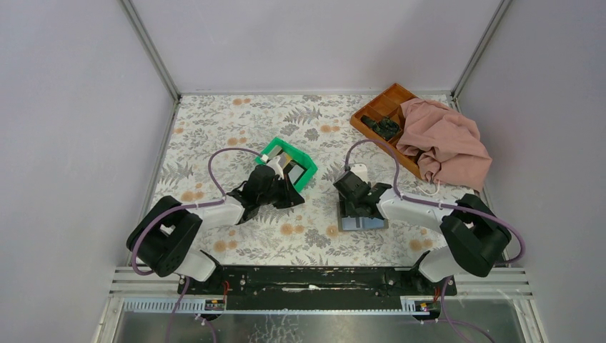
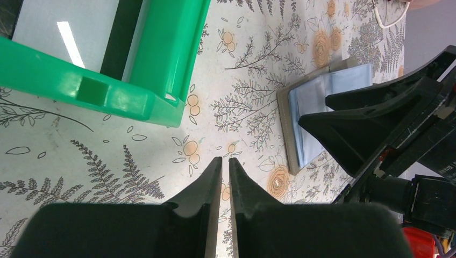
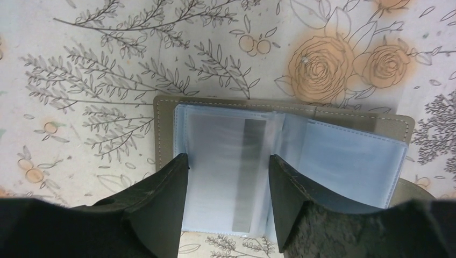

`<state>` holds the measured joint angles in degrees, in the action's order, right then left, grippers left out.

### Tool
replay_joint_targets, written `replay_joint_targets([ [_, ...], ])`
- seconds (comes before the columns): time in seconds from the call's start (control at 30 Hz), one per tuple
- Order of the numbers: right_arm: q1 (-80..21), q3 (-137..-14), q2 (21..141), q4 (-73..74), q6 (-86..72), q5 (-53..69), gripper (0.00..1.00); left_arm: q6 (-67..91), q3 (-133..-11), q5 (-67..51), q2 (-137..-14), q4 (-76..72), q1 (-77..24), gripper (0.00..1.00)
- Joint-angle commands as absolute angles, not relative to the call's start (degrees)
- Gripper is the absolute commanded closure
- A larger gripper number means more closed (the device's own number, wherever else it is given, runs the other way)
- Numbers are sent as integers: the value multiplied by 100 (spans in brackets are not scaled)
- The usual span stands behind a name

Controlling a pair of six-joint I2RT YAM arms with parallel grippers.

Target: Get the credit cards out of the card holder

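- Two fingers of the right gripper stand apart, one on each side of a clear sleeve in the card holder, and seem to pinch the sleeve.
- Directly beneath those jaws, inside the card holder, lies a whitish credit card with a grey stripe. Its long axis seems to run along the fingers, so they span its short width.
- Open and flat on the table, the card holder shows pale blue sleeves in a taupe cover.
- Well left of the card holder, beside the green bin, the left gripper hovers nearly closed and empty. The right arm is plainly nearer.
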<state>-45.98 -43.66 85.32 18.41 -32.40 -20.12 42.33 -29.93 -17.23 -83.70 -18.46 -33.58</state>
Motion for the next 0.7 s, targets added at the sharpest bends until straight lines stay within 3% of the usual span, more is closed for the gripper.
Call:
replay_joint_targets([
  [0.0,-4640,-4197,8137,1593,-3411,-1730,84,4219,-2953,-1800,-8361,-2254,-3296,84],
  [0.57,-4520,-3821,7541,1096,-3484,-1138,89,4306,-2993,-1877,-8473,-2405,-3305,84],
  [0.63,-4517,-3832,7569,1123,-3457,-1151,83,4291,-3006,-1882,-8472,-2383,-3302,84],
  [0.67,-4518,-3859,7602,1143,-3438,-1167,72,4289,-3014,-1887,-8478,-2374,-3304,84],
])
